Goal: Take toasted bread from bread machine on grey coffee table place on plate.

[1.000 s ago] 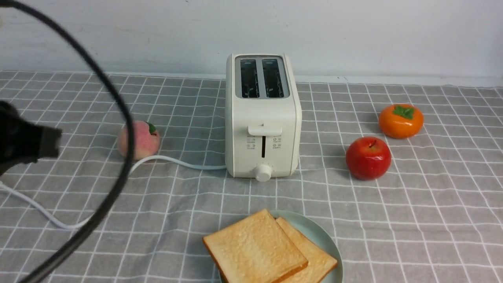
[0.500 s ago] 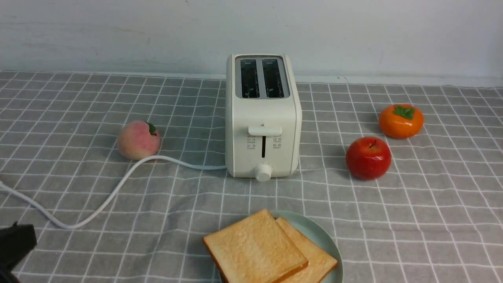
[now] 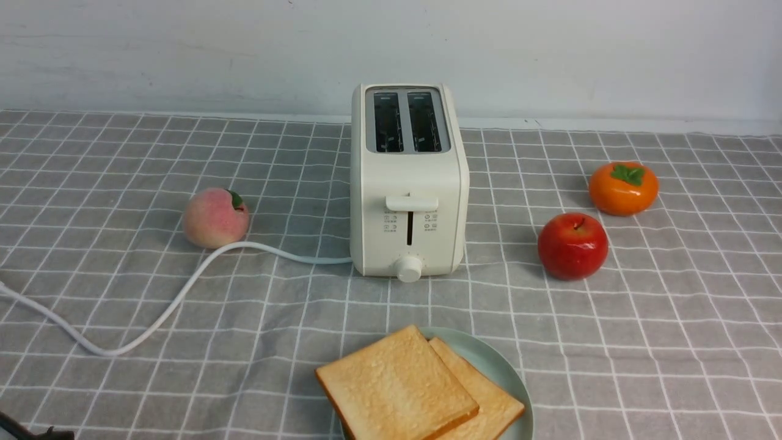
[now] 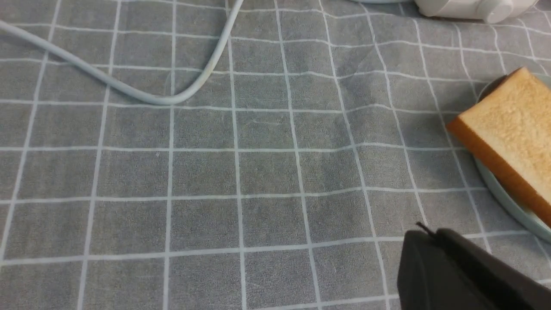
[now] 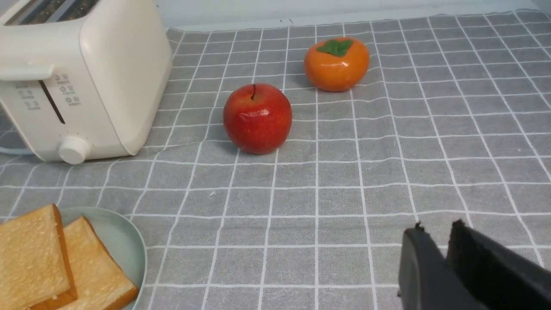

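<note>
Two slices of toasted bread lie overlapping on the mint-green plate at the front of the grey coffee table: one slice on top, the other partly under it. The bread machine stands behind, both slots dark and empty. My left gripper is shut and empty, low over the cloth beside the plate and toast. My right gripper has its jaws nearly together, empty, over bare cloth away from the plate. Only a dark sliver of the left arm shows in the front view.
The toaster's white cord loops across the left of the table. A peach lies left of the toaster. A red apple and an orange persimmon lie to its right. A white wall stands behind.
My left arm and its black cable have dropped back out of the front view toward the bottom left corner. The toast, plate and toaster have not moved.
</note>
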Robot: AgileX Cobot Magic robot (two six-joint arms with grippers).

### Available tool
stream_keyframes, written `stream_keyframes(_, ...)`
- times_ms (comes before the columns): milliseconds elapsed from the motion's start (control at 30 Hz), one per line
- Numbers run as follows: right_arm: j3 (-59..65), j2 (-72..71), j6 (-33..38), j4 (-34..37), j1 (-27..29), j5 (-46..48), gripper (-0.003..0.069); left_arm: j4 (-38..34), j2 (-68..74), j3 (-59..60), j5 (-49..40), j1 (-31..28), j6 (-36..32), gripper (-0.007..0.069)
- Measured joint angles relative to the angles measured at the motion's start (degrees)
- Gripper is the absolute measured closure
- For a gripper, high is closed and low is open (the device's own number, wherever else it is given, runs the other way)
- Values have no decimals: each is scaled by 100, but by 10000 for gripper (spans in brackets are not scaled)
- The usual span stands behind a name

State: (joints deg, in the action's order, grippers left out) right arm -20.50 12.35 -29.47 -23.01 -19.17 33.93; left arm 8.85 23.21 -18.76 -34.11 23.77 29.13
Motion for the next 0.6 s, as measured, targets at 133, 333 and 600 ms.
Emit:
stream_keyframes(133, 0, 0, 0, 0, 0, 0, 552, -31, -335, 35, 157, -52, -138, 638)
stream_keyframes(333, 5, 0, 0, 0, 0, 0, 545, -559, -1343, 399, 471, -895, -929, 638)
stream_keyframes(600, 5, 0, 0, 0, 0, 5, 543, -919, -2364, 1847, 1424, -1932, -1468, 638)
